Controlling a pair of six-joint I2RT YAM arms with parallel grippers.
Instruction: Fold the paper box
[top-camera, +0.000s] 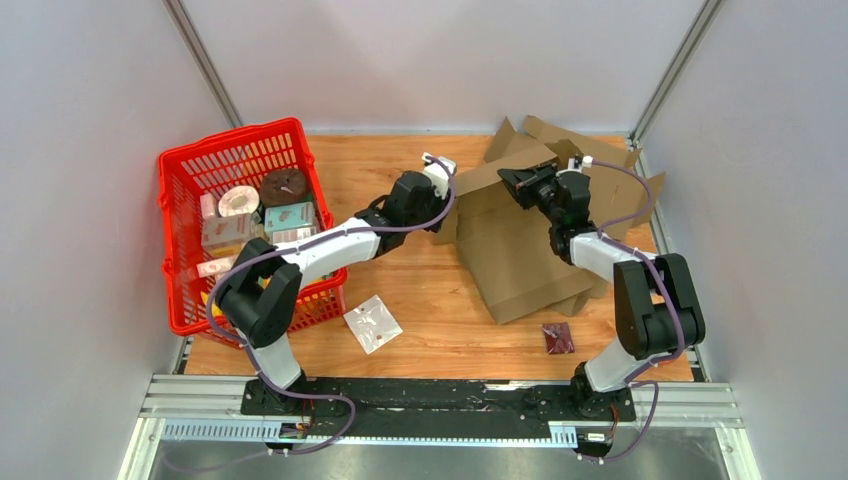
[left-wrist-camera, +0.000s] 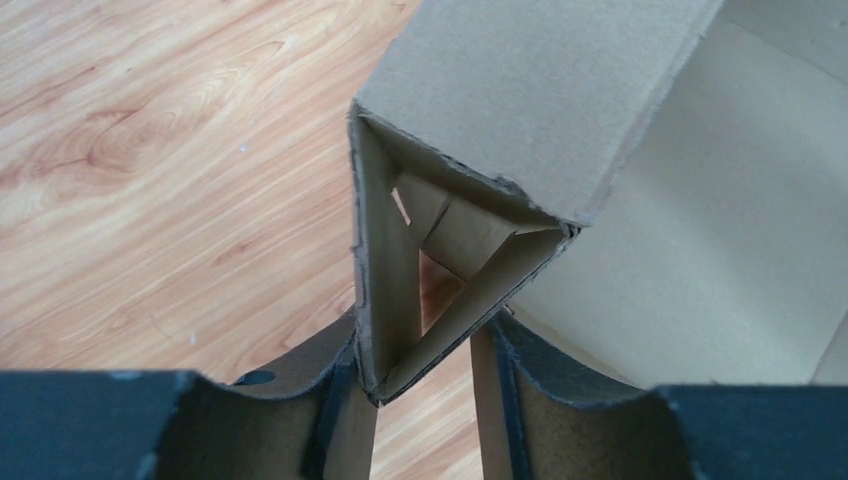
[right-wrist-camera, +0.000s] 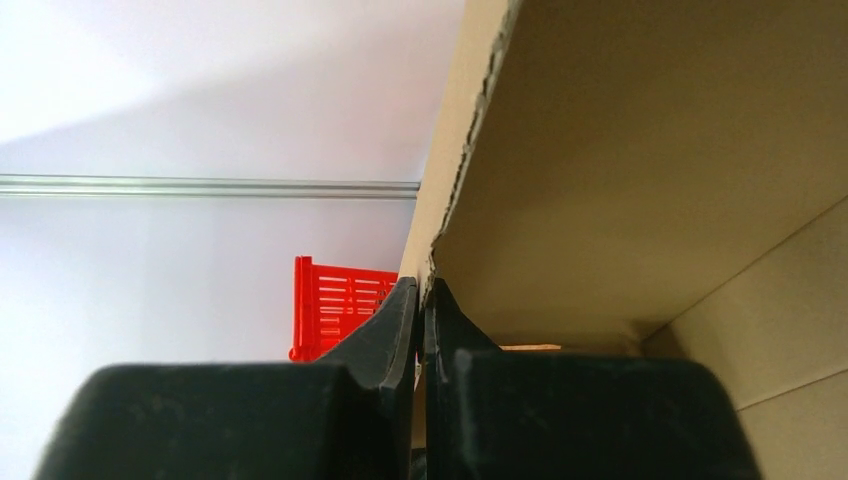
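right tool (right-wrist-camera: 421, 300) clamps a wall of the paper box (top-camera: 520, 255) to steady it -- left tool (left-wrist-camera: 415, 345) straddles a folded corner (left-wrist-camera: 385, 280), can't tell if it's squeezing

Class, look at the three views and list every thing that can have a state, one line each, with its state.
cardboard box, half folded, flaps up, one corner folded into a triangle
left hand, astride that triangular corner, grip unclear
right hand, shut on the box's wall edge
red basket, upright, full of packaged goods
clear packet, lying flat on the table
dark red packet, lying flat on the table
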